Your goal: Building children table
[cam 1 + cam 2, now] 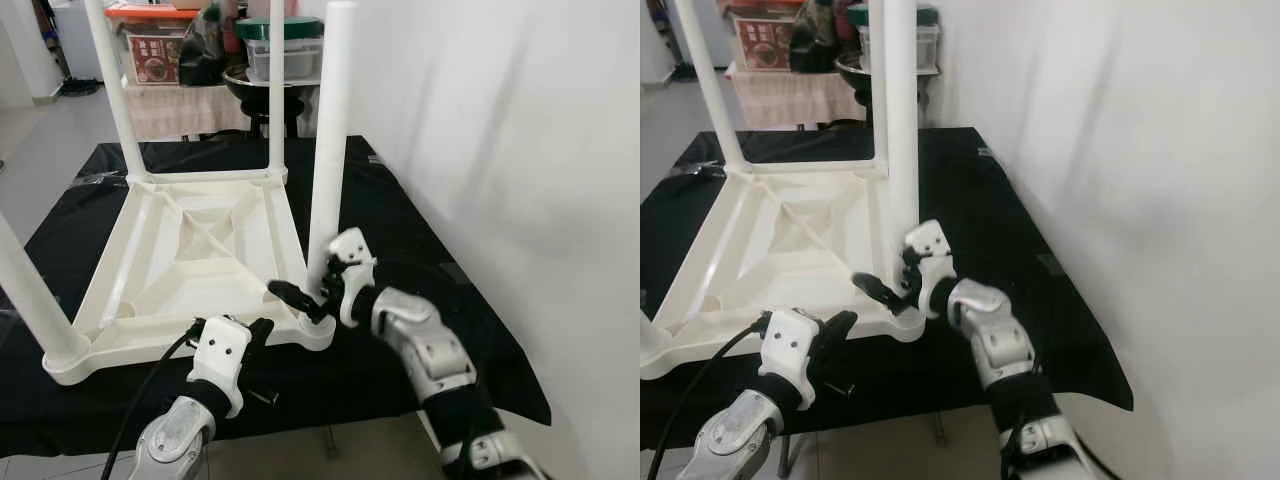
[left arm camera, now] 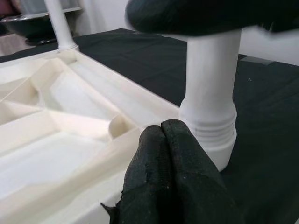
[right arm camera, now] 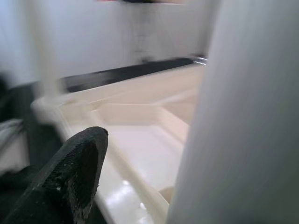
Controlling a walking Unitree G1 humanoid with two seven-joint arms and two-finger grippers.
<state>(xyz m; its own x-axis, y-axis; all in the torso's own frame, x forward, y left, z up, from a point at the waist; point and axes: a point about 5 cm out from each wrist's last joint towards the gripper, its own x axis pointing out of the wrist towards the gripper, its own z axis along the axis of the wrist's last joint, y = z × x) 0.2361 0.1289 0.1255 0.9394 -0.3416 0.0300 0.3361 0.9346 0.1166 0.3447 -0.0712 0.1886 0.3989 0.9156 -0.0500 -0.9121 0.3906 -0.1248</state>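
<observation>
Left eye view: upturned white children's table [image 1: 190, 265] lies on the black-covered surface [image 1: 400, 230], right gripper [image 1: 308, 290] fingers open at its near table leg [image 1: 328, 150], left gripper [image 1: 262, 330] fingers pressed together beside that corner; no writing legible

A black cloth [image 1: 400, 230] covers a table; a white wall [image 1: 520, 150] stands beside it; storage boxes [image 1: 155, 45] and a black bowl [image 1: 265, 88] sit behind.
</observation>
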